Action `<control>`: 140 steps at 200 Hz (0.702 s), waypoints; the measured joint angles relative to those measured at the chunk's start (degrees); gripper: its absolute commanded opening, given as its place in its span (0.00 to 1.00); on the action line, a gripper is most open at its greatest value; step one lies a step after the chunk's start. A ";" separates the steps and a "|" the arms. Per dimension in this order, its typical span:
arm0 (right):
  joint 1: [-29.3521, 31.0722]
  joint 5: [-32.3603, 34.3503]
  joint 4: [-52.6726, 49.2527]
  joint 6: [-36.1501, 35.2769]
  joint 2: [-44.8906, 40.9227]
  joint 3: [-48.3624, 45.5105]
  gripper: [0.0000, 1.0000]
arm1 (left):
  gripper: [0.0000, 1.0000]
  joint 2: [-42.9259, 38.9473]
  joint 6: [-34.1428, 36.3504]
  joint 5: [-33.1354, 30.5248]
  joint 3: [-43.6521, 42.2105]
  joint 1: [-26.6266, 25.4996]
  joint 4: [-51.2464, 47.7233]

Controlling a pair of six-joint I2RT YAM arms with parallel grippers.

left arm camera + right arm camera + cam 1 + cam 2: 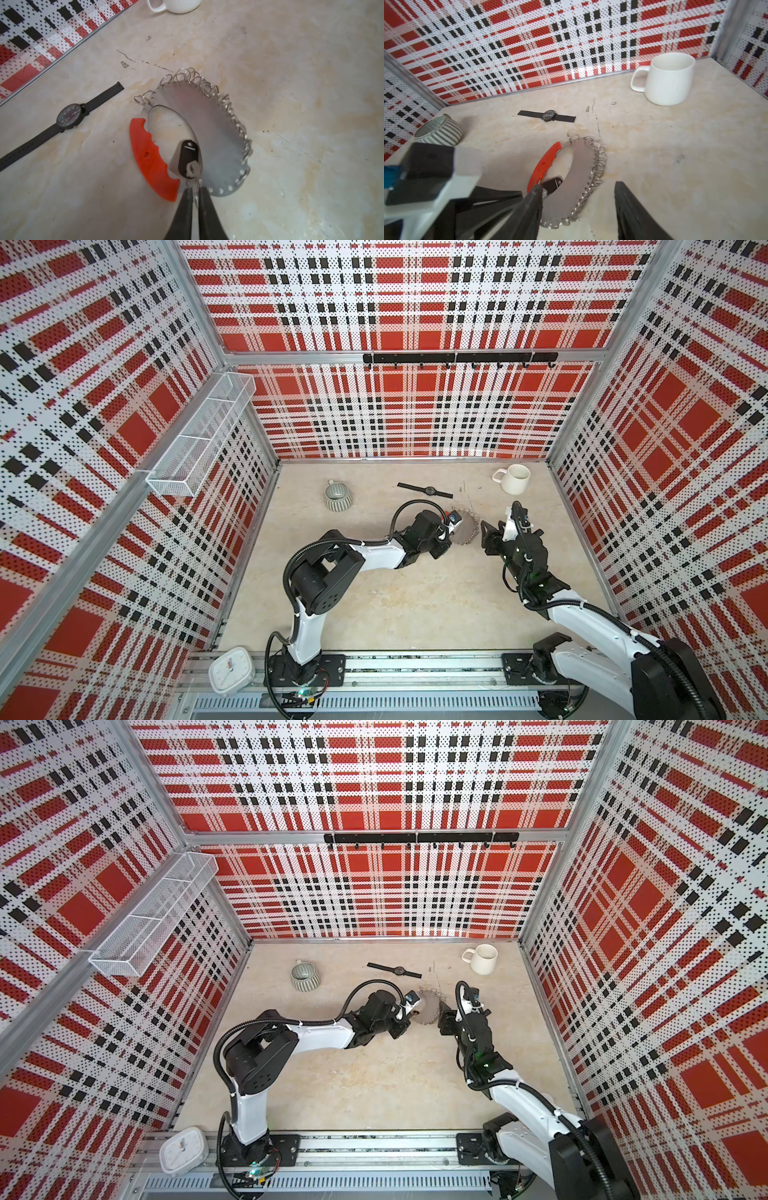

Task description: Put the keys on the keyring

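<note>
The keyring (209, 128) is a flat grey crescent plate with a red curved bar (149, 158) and many small silver rings along its outer edge. It lies on the table mid-back in both top views (467, 526) (430, 1006). The keys (188, 158), a black tag with a white label window, rest against the plate's inner edge. The tag's small silver ring sits between the tips of my left gripper (195, 190), whose fingers are only a sliver apart. My right gripper (577, 185) is open, with nothing between its fingers.
A black wristwatch (426, 489) lies just behind the keyring. A white mug (513, 479) stands at the back right and a striped cup (337, 497) at the back left. A white clock (230, 674) sits on the front rail.
</note>
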 measured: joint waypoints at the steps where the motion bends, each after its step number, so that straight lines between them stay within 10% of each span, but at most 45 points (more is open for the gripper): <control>1: -0.02 0.02 0.00 0.07 -0.07 -0.04 0.59 | 0.19 -0.02 -0.11 0.04 -0.07 0.04 0.15; 39: -1.14 2.93 -0.57 -0.07 -2.40 -1.84 0.72 | 0.53 -2.23 -5.01 0.98 -6.51 1.51 6.67; 51: -1.31 4.81 -1.51 -0.24 -3.17 -1.84 0.81 | 1.00 -3.91 -7.41 1.44 -9.46 2.21 8.94; 140: -1.90 23.34 -4.55 -3.54 -10.86 -4.33 0.87 | 0.98 -32.85 -25.00 -2.16 -34.45 13.84 26.82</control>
